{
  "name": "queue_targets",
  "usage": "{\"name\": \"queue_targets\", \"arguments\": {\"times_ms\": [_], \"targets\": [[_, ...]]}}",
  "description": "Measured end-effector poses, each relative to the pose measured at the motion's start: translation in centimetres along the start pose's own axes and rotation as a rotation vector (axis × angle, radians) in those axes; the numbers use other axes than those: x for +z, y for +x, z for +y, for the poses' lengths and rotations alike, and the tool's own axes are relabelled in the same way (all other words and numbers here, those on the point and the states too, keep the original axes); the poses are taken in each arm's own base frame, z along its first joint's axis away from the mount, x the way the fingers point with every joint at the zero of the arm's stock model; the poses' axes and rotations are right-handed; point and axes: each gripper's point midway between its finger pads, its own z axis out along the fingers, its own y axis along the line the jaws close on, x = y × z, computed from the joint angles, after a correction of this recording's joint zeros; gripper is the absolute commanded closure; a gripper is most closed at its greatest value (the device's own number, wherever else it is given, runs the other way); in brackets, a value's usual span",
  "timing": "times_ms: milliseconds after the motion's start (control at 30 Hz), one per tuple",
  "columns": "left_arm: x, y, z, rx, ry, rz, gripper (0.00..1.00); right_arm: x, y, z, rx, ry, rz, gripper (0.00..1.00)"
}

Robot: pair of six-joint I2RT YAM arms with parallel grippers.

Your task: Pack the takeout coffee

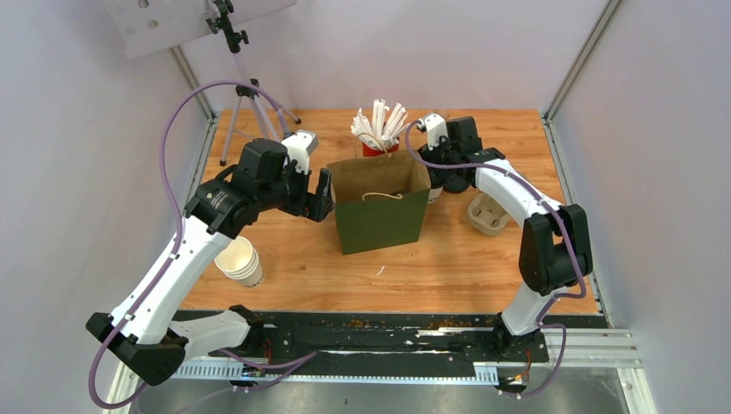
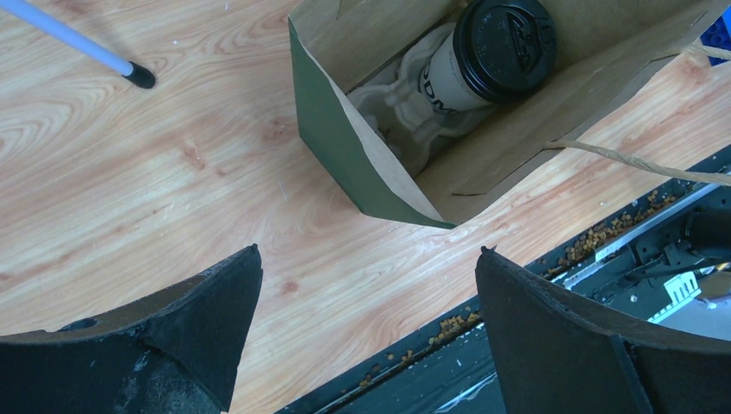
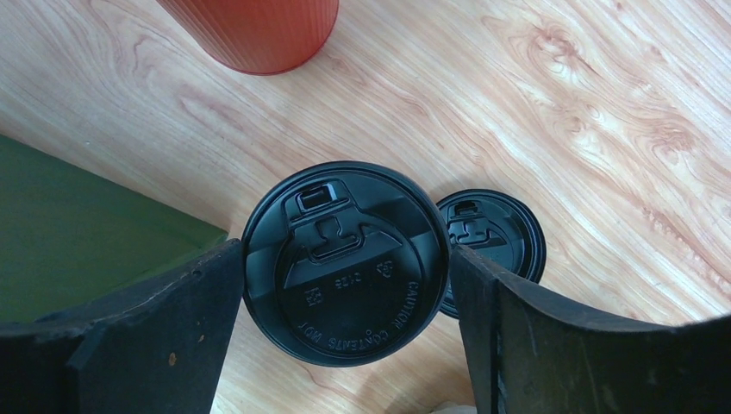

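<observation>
Takeout coffee [image 3: 345,263] — black-lidded, upright

Either side of the green paper bag [image 1: 382,220], the left arm [image 1: 185,250] and right arm [image 1: 517,203] show white shells, black joints and looping purple cables [image 1: 224,84]; the left gripper [image 2: 369,251] has broad, scuffed black fingers [image 2: 198,328].

Red cup [image 3: 259,34] running off top edge; second lid [image 3: 504,237] sitting partly hidden behind right gripper's finger; cup bodies hiding beneath.
</observation>
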Motion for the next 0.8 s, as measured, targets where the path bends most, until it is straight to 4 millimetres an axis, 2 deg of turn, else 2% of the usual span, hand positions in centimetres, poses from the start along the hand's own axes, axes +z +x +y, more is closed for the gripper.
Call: {"name": "queue_targets", "arguments": {"times_ms": [367,800], "targets": [[-0.01,0.02,-0.14,-0.001,0.008,0.001,0.0,-0.37,0.16,-0.43,0.004,0.028,0.012,0.12],[-0.02,0.03,-0.3,-0.01,0.014,0.002,0.0,-0.58,0.61,-0.5,0.056,0.031,0.016,0.18]]}}
